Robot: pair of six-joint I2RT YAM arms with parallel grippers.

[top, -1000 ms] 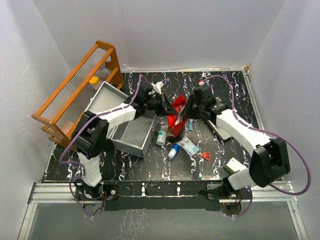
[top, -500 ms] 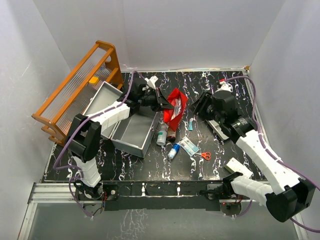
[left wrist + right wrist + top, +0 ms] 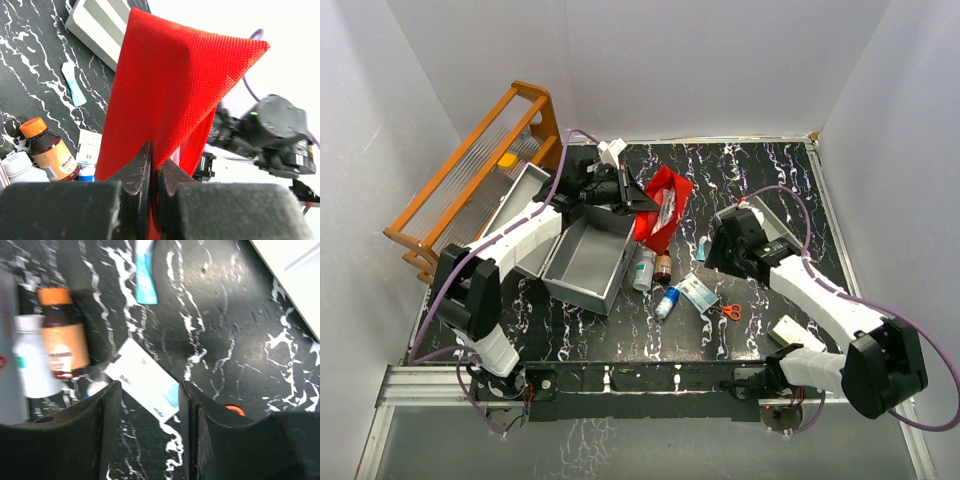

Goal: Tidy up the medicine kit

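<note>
The kit [image 3: 588,262] sits open on the left half of the worktop [image 3: 770,170], its box empty as far as the top view shows and its lid tilted back to the left, toward a wooden rack [image 3: 470,190] that leans at the worktop's left edge. The left end effector [image 3: 154,165] is pressed together on a fold of the red pouch [image 3: 175,85], which hangs lifted off the worktop just right of the kit's far corner. Below the pouch, just right of the kit, a white bottle [image 3: 642,270] and a brown bottle [image 3: 663,268] with an orange cap lie side by side, and a small bottle [image 3: 667,300] lies nearer. The right end effector [image 3: 149,395] hovers to their right with its fingers spread and nothing between them; its wrist view looks down on a white packet [image 3: 145,385], with a blue sachet [image 3: 145,270] farther off. Red scissors [image 3: 730,311] lie just right of the packet, and a small white box [image 3: 788,332] rests near the right front edge. A grey tray [image 3: 102,25] lies far right, partly hidden by the right arm in the top view.
</note>
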